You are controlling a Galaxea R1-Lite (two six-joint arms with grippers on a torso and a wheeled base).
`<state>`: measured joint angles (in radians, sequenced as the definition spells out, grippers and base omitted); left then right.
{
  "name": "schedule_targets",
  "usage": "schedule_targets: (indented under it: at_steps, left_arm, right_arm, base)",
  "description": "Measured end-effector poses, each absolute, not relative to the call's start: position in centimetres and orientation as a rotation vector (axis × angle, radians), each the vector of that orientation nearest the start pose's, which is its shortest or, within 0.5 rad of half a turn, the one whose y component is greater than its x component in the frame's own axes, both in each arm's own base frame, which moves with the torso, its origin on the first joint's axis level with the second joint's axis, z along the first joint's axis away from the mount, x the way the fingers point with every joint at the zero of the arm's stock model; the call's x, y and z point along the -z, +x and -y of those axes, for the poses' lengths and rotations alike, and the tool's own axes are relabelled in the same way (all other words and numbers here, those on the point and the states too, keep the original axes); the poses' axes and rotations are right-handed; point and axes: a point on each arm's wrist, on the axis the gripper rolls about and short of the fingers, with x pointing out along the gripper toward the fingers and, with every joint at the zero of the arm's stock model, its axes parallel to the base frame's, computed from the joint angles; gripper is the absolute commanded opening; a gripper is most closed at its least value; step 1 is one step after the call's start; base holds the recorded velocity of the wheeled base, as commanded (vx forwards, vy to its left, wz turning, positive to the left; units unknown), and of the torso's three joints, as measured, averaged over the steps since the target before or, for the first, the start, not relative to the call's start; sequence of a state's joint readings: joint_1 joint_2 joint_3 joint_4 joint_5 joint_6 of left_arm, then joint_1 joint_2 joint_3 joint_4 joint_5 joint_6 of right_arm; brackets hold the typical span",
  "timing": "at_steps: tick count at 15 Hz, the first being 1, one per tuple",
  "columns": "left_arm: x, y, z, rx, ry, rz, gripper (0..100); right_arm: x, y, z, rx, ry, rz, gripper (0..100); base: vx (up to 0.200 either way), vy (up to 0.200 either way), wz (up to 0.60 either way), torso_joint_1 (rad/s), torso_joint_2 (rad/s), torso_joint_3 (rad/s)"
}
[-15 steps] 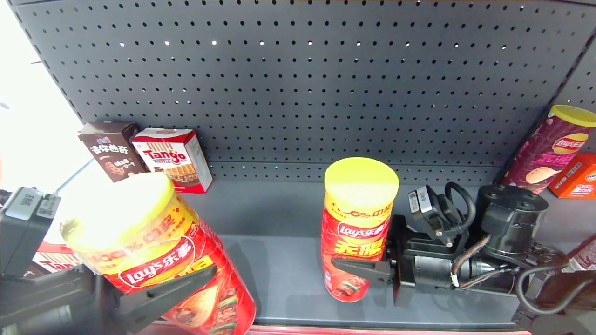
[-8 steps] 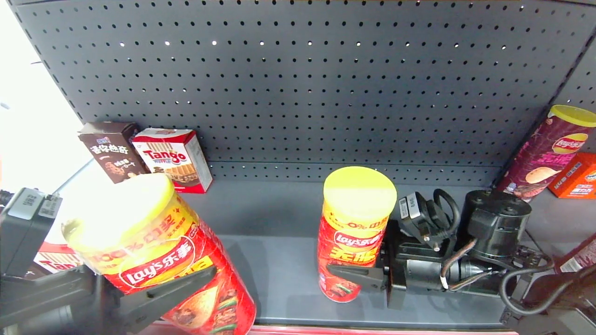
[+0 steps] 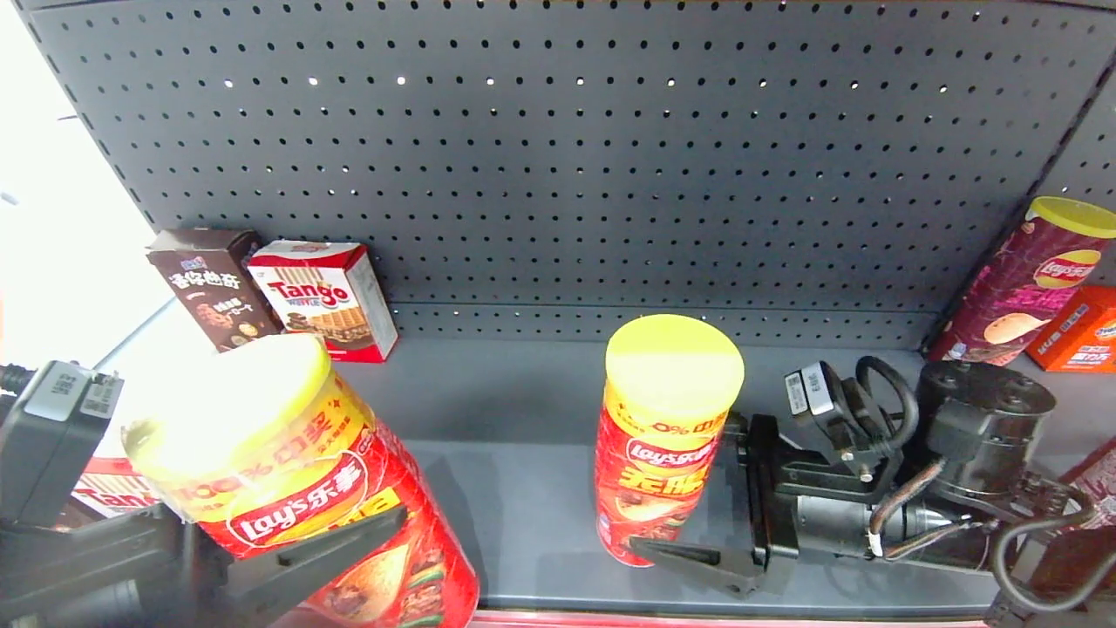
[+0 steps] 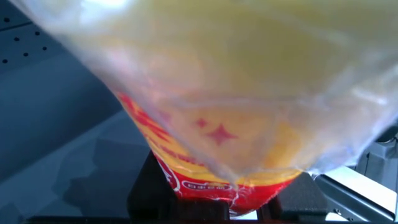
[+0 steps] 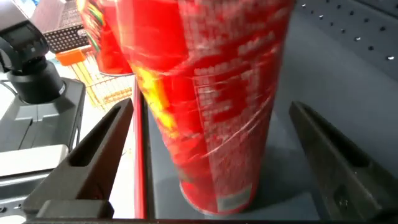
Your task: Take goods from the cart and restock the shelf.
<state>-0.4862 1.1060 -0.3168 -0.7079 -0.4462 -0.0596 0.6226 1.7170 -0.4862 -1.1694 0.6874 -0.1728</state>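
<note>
Evidently the right hand (image 5: pixel 214 165) is spread around the upright red can (image 3: pixel 667 436) on the shelf (image 3: pixel 523 410). Placement looks finished, and it should next back straight out. The left hand (image 3: pixel 261 558) pinches a second can (image 3: pixel 288 471) near the shelf's front, due next.

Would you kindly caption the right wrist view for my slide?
Open right gripper straddling an upright red chip can on the grey shelf.

Head camera looks down over the shelf (image 3: pixel 523 410); wrist cameras press close to tilted can (image 4: pixel 217 112) and standing can (image 5: pixel 217 106) (head view shares both).
</note>
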Motion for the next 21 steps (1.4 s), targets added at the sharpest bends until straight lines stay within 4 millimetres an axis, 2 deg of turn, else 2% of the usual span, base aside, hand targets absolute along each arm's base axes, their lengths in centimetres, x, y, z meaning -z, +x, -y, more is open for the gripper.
schedule_targets:
  at_steps: [3,6,11,14,16,21]
  left_arm:
    - [-18.9,12.1,7.5,0.93,-0.053,-0.113,0]
    - [-18.9,12.0,7.4,0.932,-0.054,-0.111,0]
    - [-19.2,11.9,7.4,0.934,-0.051,-0.091,0]
    - [-19.4,11.8,7.4,0.935,-0.049,-0.083,0]
    - [-19.4,11.7,7.3,0.936,-0.049,-0.08,0]
    - [-19.6,11.5,7.3,0.94,-0.049,-0.066,0]
  right_arm:
    - [-16.8,19.4,-15.2,-1.277,-0.144,0.086,100]
    - [-18.2,16.4,-13.0,-1.258,-0.142,0.072,100]
    - [-19.1,10.7,-8.4,-0.997,-0.159,0.019,100]
    - [-18.0,7.6,-5.8,-0.811,-0.164,0.026,100]
    - [-17.0,5.9,-4.4,-0.748,-0.164,0.023,100]
    - [-13.1,2.1,-1.5,-0.625,-0.082,-0.005,100]
  base:
    - [0.0,0.0,0.0,0.0,0.0,0.0]
    - [0.0,0.0,0.0,0.0,0.0,0.0]
    - [0.0,0.0,0.0,0.0,0.0,0.0]
    - [0.0,0.0,0.0,0.0,0.0,0.0]
    - [0.0,0.0,0.0,0.0,0.0,0.0]
    - [0.0,0.0,0.0,0.0,0.0,0.0]
